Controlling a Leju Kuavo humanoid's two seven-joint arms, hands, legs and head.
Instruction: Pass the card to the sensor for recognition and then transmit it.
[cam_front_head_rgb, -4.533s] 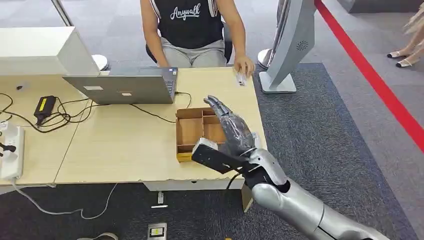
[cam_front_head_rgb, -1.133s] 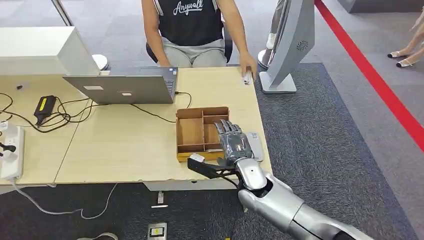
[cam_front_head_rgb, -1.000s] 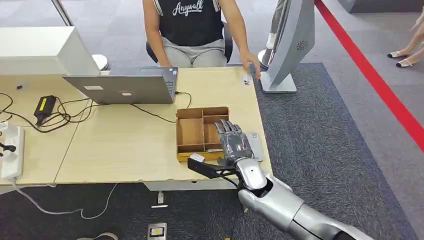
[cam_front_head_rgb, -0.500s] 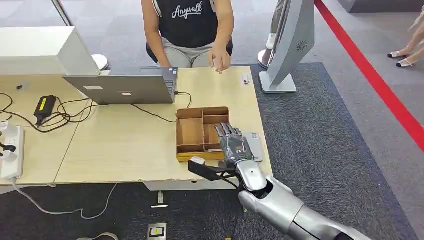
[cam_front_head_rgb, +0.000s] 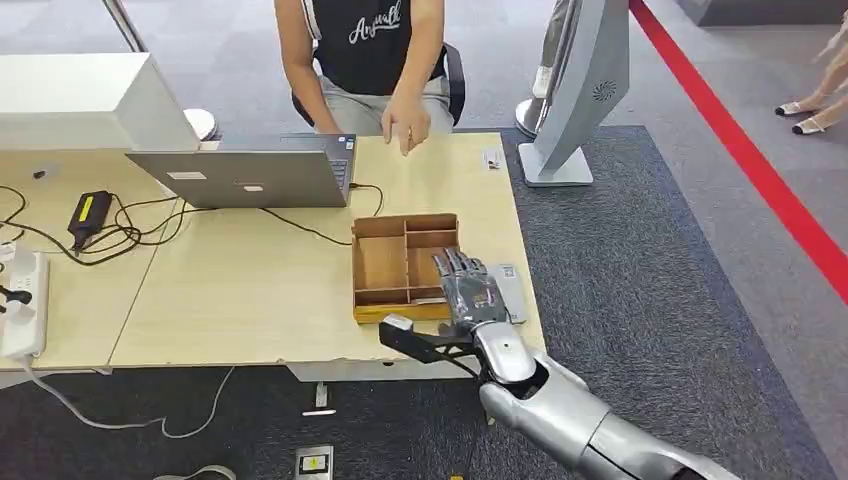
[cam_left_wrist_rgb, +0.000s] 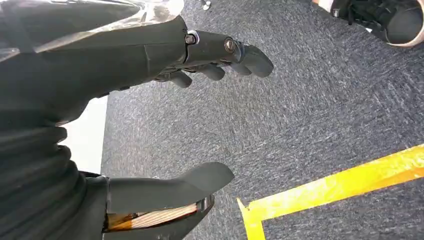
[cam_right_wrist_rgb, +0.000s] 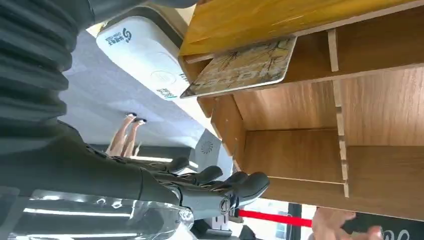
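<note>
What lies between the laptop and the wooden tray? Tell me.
In the head view, a black cable crosses the bare tabletop between the laptop and the wooden tray; nothing else lies there.

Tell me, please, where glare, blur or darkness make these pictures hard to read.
Head view: evenly lit and sharp; the wooden tray is clear. Left wrist view: the left hand is a dark, underexposed shape with a bright glare strip along its cover. Right wrist view: the card is sharp, while the right hand is dark, with glare on its clear cover.

Office: desk, laptop, carpet
</note>
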